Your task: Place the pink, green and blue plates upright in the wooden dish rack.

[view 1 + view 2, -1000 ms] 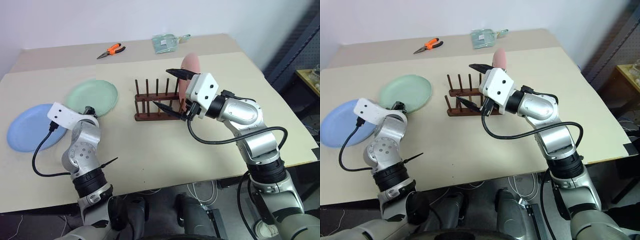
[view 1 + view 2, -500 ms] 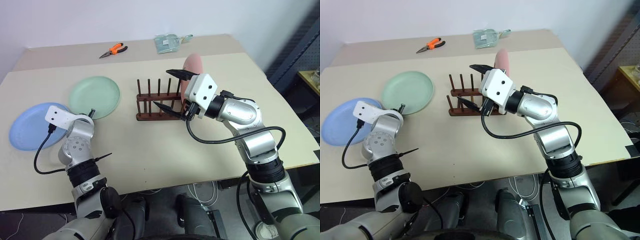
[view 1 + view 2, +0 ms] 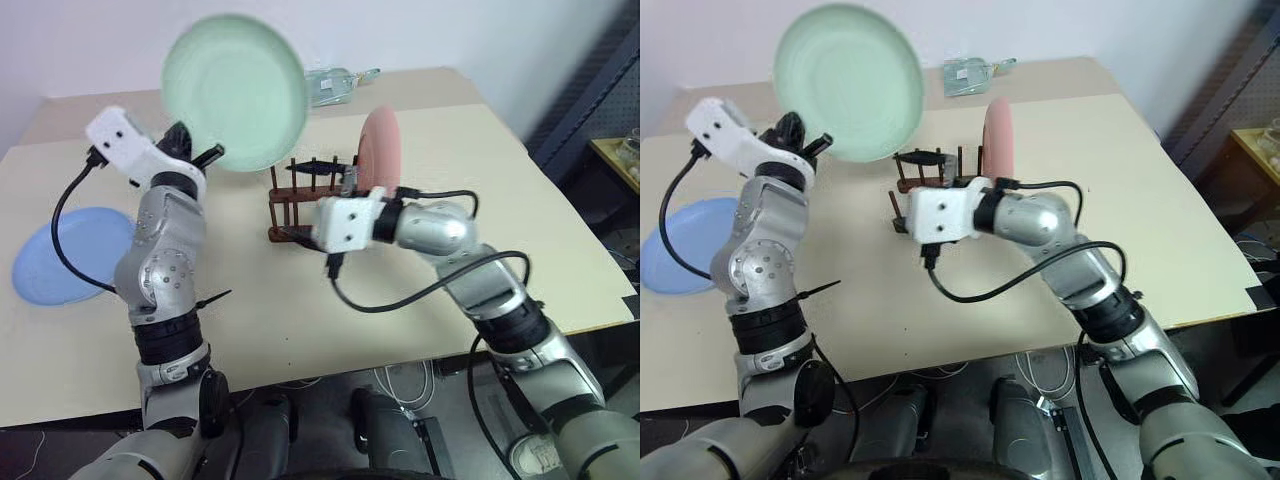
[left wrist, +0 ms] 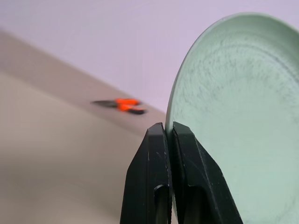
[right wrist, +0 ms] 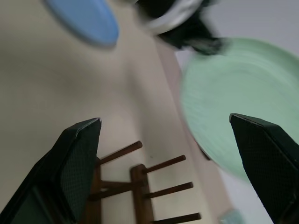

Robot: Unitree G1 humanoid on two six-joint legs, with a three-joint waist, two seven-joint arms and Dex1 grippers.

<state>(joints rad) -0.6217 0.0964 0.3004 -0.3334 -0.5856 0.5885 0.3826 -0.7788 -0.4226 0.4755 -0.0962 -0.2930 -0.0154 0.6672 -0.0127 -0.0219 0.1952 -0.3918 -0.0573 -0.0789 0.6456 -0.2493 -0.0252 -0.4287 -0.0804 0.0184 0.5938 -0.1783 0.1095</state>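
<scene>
- My left gripper (image 4: 169, 135) pinches the round mint-green plate (image 3: 235, 90) by its rim, aloft over the beige surface (image 3: 480, 190).
- Right gripper (image 5: 168, 154): jaws spread wide, empty, at the dark wooden dish rack (image 3: 300, 205) holding the upright salmon-pink plate (image 3: 380, 150).
- Light-blue plate (image 3: 65, 255) lies flat.

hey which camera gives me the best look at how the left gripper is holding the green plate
The left wrist view: the left gripper has both fingers pinched shut on the green plate at its rim. The eye views show the whole plate raised off the table, the grip small. The right wrist view shows only part of the plate.
</scene>
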